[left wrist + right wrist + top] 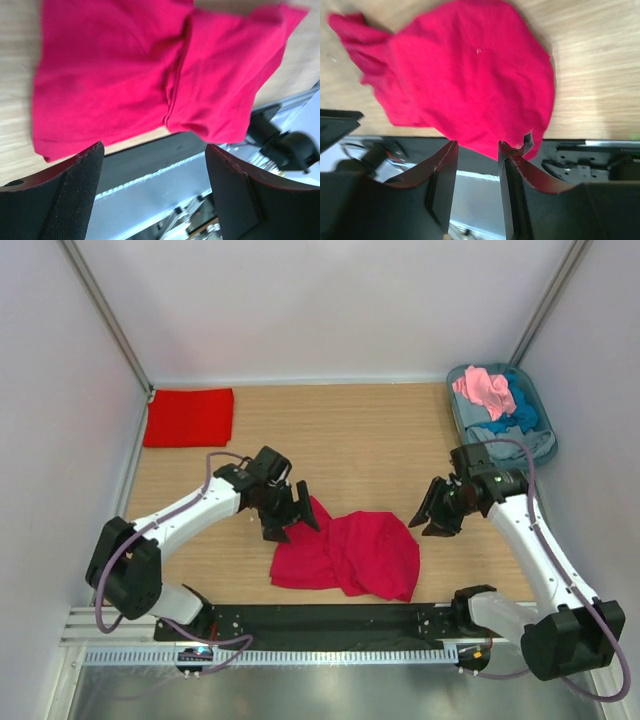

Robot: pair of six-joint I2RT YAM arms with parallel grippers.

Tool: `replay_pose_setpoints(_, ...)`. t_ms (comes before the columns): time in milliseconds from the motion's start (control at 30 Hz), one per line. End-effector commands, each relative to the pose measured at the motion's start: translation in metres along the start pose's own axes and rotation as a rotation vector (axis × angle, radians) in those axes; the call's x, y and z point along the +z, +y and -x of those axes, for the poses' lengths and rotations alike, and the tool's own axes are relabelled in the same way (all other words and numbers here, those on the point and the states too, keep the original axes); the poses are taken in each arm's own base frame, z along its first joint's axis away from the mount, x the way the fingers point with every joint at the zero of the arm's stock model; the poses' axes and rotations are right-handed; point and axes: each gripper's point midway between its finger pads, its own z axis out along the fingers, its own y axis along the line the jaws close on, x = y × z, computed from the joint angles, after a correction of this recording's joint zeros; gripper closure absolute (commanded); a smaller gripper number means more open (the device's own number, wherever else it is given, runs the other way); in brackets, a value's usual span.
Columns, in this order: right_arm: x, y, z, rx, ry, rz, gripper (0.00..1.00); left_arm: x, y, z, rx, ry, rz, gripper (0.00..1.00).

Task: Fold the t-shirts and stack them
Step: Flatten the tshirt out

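Light wood table [380, 440], 2 arms based at the near edge. Crimson t-shirt [350, 555] is the biggest item: crumpled, unfolded, lying on the table centre-near, its near edge at the black base rail [330, 618]. Grey-blue oval tub [452, 400] in the far right corner holds 3 bunched shirts: pink shirt [485, 390] on top at the far side, blue shirt [522, 415] beside it, grey shirt [500, 440] at the near side. Scarlet t-shirt [188, 417] is folded flat in the far left corner, well apart from the rest. Left gripper [293, 528] is at the crimson shirt's far-left edge, fingers [75, 190] spread wide, nothing between them. Right gripper [425, 525] is just beside the shirt's right edge, fingers [440, 185] apart by a narrower gap, no cloth clamped.
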Motion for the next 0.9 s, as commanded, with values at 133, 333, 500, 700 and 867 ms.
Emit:
replay_pose_setpoints(133,0.022,-0.001,-0.045,-0.166,0.055,-0.101,0.55,0.003,0.016,-0.032,0.013,-0.014,0.030,0.26)
replay_pose_setpoints(333,0.048,0.041,-0.069,-0.343,0.068,-0.118,0.54,-0.006,0.058,-0.035,-0.055,-0.153,0.092,0.28)
replay_pose_setpoints(500,0.090,0.050,-0.062,-0.361,0.061,-0.142,0.52,0.015,0.067,-0.049,-0.053,-0.041,0.113,0.24)
replay_pose_setpoints(700,0.116,0.074,-0.062,-0.391,0.074,-0.086,0.46,0.040,0.084,-0.055,-0.085,0.033,0.187,0.37)
replay_pose_setpoints(867,0.117,0.096,-0.068,-0.428,0.055,-0.055,0.42,0.037,0.081,-0.041,-0.062,-0.037,0.194,0.75)
